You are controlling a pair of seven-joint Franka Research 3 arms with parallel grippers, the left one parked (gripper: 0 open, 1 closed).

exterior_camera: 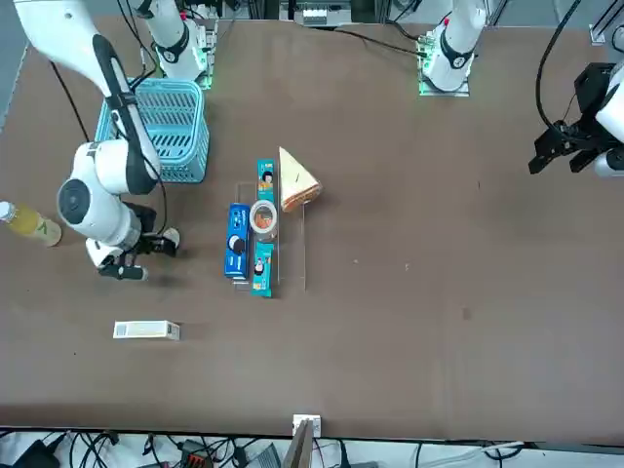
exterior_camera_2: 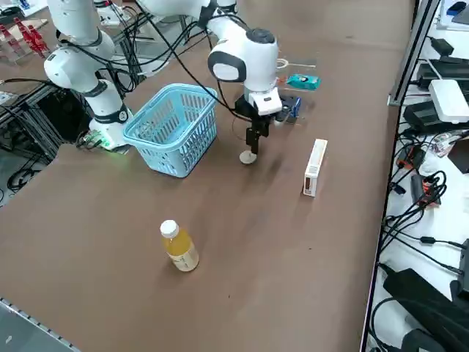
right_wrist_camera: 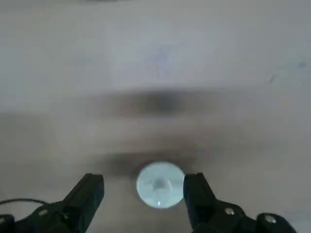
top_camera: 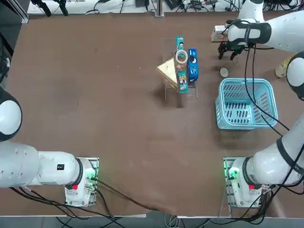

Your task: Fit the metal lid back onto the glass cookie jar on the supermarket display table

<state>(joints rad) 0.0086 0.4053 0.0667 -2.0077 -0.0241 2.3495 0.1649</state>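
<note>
The metal lid [top_camera: 223, 72] is a small silvery disc lying flat on the dark brown display table [top_camera: 95, 118], just beyond the blue basket. My right gripper [top_camera: 227, 54] hangs low over it, open. In the right wrist view the lid [right_wrist_camera: 160, 185] lies between the two spread fingers of the gripper [right_wrist_camera: 143, 183], nearer one of them. The right side view has the gripper [exterior_camera_2: 253, 145] just above the lid [exterior_camera_2: 248, 157]. The glass cookie jar [top_camera: 181, 57] with its whitish rim stands uncovered among snack packets at mid table, also in the front view [exterior_camera: 263, 217].
A blue basket [top_camera: 246, 103] stands close to the lid on the robot's side. A blue snack box [top_camera: 193, 66], teal packets and a sandwich wedge [top_camera: 167, 70] surround the jar. A white carton [exterior_camera: 146, 331] lies beyond the gripper, and a yellow bottle [exterior_camera: 29, 224] is off to its side.
</note>
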